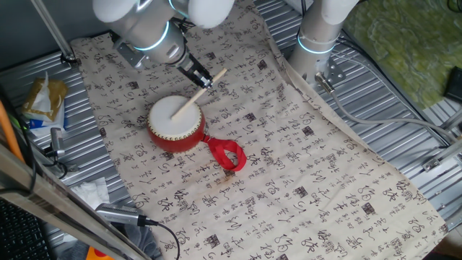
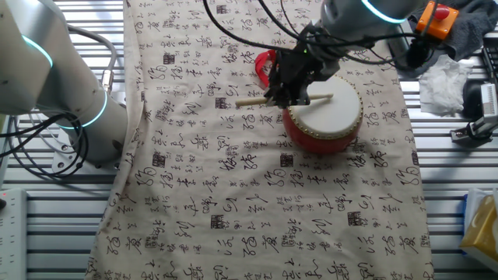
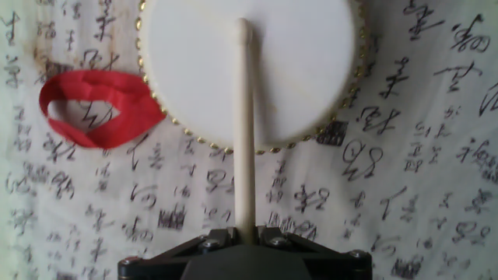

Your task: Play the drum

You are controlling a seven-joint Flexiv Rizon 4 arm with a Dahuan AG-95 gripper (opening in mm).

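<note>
The drum (image 1: 175, 123) is small and round, with a red body, a white skin and a studded rim. It stands on the printed cloth and also shows in the other fixed view (image 2: 327, 115) and the hand view (image 3: 296, 70). A red ribbon loop (image 1: 227, 154) lies beside it. My gripper (image 1: 203, 78) is shut on a thin pale wooden stick (image 3: 245, 124). The stick reaches over the drum skin, its tip about at the skin's middle. I cannot tell whether the tip touches the skin.
A cloth with black characters (image 1: 303, 166) covers the ribbed metal table. A second arm's base (image 1: 317, 50) stands at the cloth's far edge. A yellow packet (image 1: 45, 101), tissue (image 1: 90, 191) and cables lie off the cloth at the left.
</note>
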